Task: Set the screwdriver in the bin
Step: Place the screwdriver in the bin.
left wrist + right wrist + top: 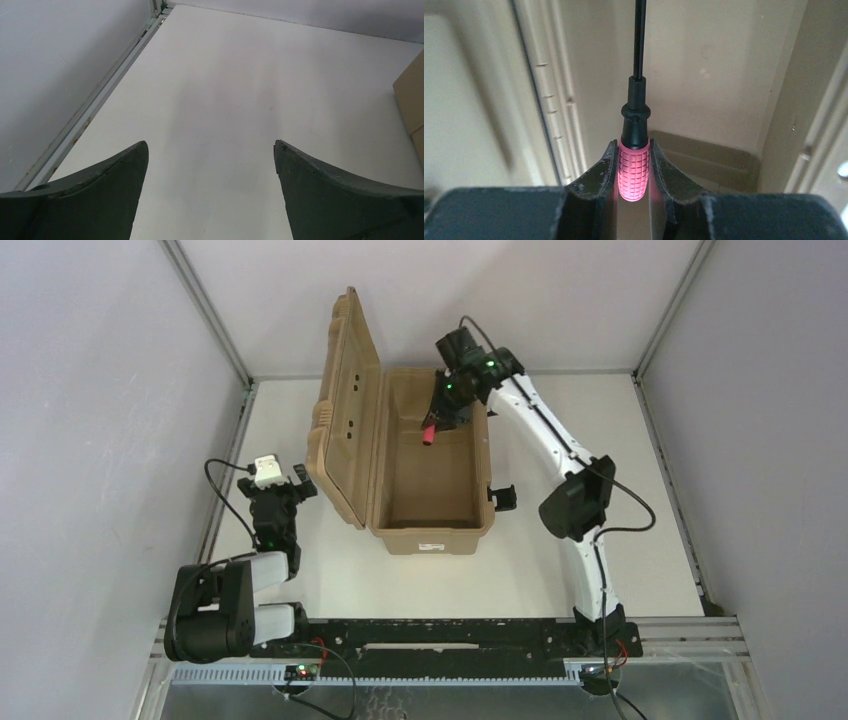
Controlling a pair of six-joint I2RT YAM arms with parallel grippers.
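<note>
The tan bin (pixel 480 455) stands open at the table's middle, its ribbed lid (pixel 345 410) raised on the left and a white label on its near end. My right gripper (pixel 440 420) is over the bin's far end, shut on the screwdriver (pixel 431 437). In the right wrist view the red gridded handle (pixel 633 172) sits between the fingers, and the black shaft points ahead into the bin's inside (pixel 724 75). My left gripper (pixel 285 490) is open and empty over bare table left of the bin; its fingers (pixel 105 195) stand wide apart.
Grey walls and a metal frame rail (pixel 100 100) close in the table on the left. A black latch (pixel 503 497) sticks out on the bin's right side. The bin's edge (pixel 412 95) shows at the right of the left wrist view.
</note>
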